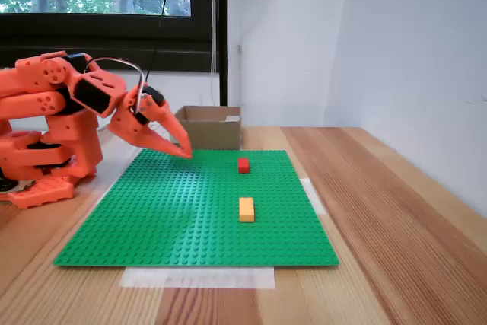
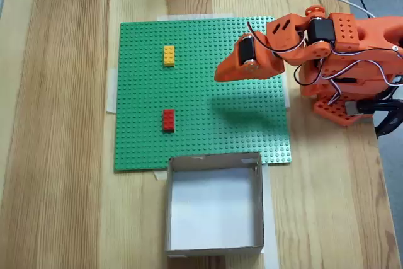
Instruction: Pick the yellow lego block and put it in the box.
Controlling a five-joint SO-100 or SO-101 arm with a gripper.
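A pale wooden bench [image 1: 380,211] below a window carries a flat green studded baseplate [image 1: 175,218]. In a fixed view, the orange pincer [image 1: 183,150], closed and empty, hangs over the baseplate's far left part; one small yellow-orange plastic brick [image 1: 246,208] lies nearer the camera and rightward, well apart. One red brick [image 1: 243,164] and one brown cardboard box [image 1: 209,129] are counted.

In the other fixed view, the yellow brick [image 2: 169,55] lies left of the pincer [image 2: 220,75], its long axis parallel to the baseplate's left edge; the box [image 2: 214,244] touches the baseplate's bottom edge.
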